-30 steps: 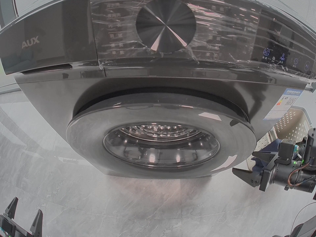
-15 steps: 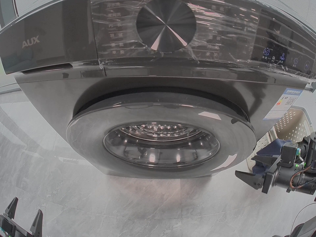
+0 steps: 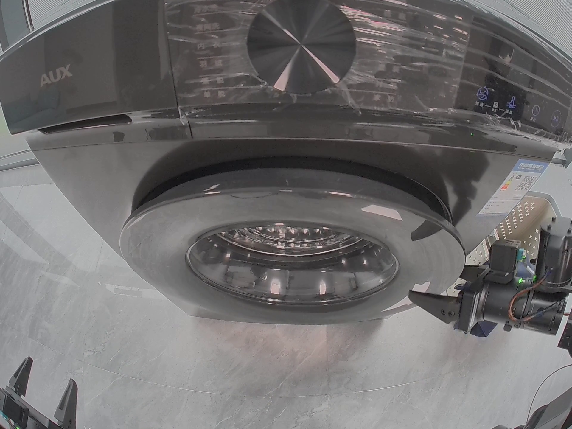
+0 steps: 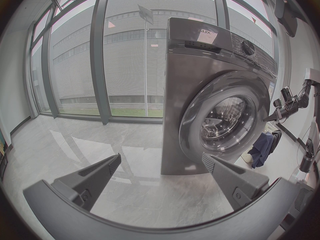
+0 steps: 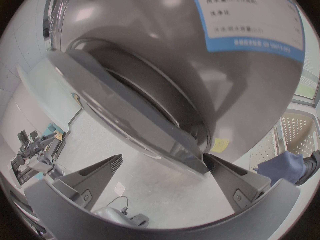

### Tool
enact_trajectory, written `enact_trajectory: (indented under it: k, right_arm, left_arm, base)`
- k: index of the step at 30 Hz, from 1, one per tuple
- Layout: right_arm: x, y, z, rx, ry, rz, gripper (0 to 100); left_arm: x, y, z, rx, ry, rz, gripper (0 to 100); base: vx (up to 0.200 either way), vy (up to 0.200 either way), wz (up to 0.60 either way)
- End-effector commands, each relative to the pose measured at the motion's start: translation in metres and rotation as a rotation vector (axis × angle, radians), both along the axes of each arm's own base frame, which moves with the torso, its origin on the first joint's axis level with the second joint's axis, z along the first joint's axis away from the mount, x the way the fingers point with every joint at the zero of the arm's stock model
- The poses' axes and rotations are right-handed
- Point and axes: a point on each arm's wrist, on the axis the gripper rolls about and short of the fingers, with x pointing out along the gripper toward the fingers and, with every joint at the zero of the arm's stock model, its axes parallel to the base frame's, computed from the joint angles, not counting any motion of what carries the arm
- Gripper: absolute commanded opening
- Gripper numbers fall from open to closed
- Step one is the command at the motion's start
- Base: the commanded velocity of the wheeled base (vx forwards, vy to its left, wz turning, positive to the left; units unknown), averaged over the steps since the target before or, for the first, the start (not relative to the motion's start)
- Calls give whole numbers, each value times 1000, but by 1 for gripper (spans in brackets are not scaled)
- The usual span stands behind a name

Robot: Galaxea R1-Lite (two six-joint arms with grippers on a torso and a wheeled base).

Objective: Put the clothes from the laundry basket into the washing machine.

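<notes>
The washing machine [image 3: 89, 168] stands upright on the floor [image 3: 250, 364], its long axis vertical and its front turned towards the robot. Its round door [image 3: 155, 233] stands ajar, with a gap between it and the front, and the glass window in it shows the steel drum behind. A round dial [image 3: 301, 43] sits in the middle of the control panel, under wrinkled plastic film. A blue-edged label [image 3: 515, 189] is stuck on the front, to the right of the door.

The right gripper [image 3: 438, 284] is at the door's lower right edge, pointing left across the front of the machine. Its fingers are spread. In the right wrist view the door's rim runs into the gap between them, close to one finger [image 5: 233, 180]; whether it touches cannot be told. The left gripper [image 3: 49, 373] is low on the left, well away from the machine, fingers apart and holding nothing.

The laundry basket [image 3: 530, 221], white with a perforated wall, stands on the floor just right of the machine. The clothes [image 5: 283, 165] are in it, with a blue piece draped over its rim.

The floor is glossy grey stone tile. To the left of the machine are tall windows [image 4: 100, 57] in dark frames, with a grey building outside.
</notes>
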Motion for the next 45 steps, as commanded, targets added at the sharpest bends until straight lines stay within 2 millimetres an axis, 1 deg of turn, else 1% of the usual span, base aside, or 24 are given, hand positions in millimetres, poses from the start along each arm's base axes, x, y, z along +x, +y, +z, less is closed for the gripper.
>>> enact_trajectory:
  k: [1, 3, 5, 12, 14, 17, 19, 21, 25, 31, 32, 33, 34, 37, 39, 41, 42, 45]
  right_arm:
    - [-26, -5, -10, -8, 27, 69, 100]
    - [-38, -9, -12, -2, 19, 89, 100]
    - [-43, -12, -14, -2, 19, 89, 100]
    - [-37, -11, -10, 3, 10, 75, 100]
    - [-30, -5, -8, 2, 11, 78, 100]
    - [-30, -4, -12, -7, 27, 85, 100]
    - [-33, -4, -16, -17, 43, 95, 100]
    - [-43, -6, -23, -28, 63, 121, 100]
    - [-55, -12, -24, -18, 48, 131, 100]
    - [-44, -11, -15, -6, 21, 89, 100]
    - [-35, -10, -11, -6, 15, 60, 100]
    - [-35, -10, -11, -6, 15, 60, 100]
    - [-24, -7, -10, -10, 20, 45, 100]
    - [-22, -2, -14, -19, 38, 62, 100]
    - [-27, 0, -18, -30, 54, 87, 100]
    - [-37, 3, -22, -31, 61, 136, 100]
    - [-45, 2, -22, -27, 57, 162, 100]
    - [-57, -4, -21, -15, 39, 175, 100]
  left_arm:
    - [0, 0, -4, 0, 4, 0, 100]
    - [0, 0, -4, 0, 4, 0, 100]
    - [0, 0, -4, 0, 4, 0, 100]
    - [0, 0, -4, 5, 4, 0, 100]
    - [0, 0, -4, 6, 4, 0, 100]
    - [0, 0, -4, 5, 4, 0, 100]
    - [0, 0, -4, 5, 4, 0, 100]
    - [0, 0, -4, 5, 4, 0, 100]
    - [0, 0, -4, 6, 4, 0, 100]
    - [0, 0, -4, 8, 4, 0, 100]
    - [0, 0, -4, 8, 4, 0, 100]
    - [0, 0, -4, 8, 4, 0, 100]
    - [0, 0, -4, 8, 3, 0, 100]
    - [0, 0, -4, 8, 4, 0, 100]
    - [0, 0, -4, 8, 3, 0, 100]
    - [0, 0, -4, 8, 3, 0, 100]
    - [0, 0, -4, 8, 3, 0, 100]
    - [0, 0, -4, 8, 4, 0, 100]
  base:
    - [0, 0, 0]
    - [0, 0, 0]
    - [0, 0, 0]
    - [0, 0, 0]
    - [0, 0, 0]
    - [-200, 0, 0]
    - [-200, 0, 0]
    - [-100, 0, 0]
    - [0, 0, 0]
    - [0, 0, 0]
    - [0, 0, 0]
    - [-200, 0, 0]
    - [-200, 0, 0]
    - [-200, 0, 0]
    - [-100, 0, 0]
    - [0, 0, 0]
    - [0, 0, 0]
    - [0, 0, 0]
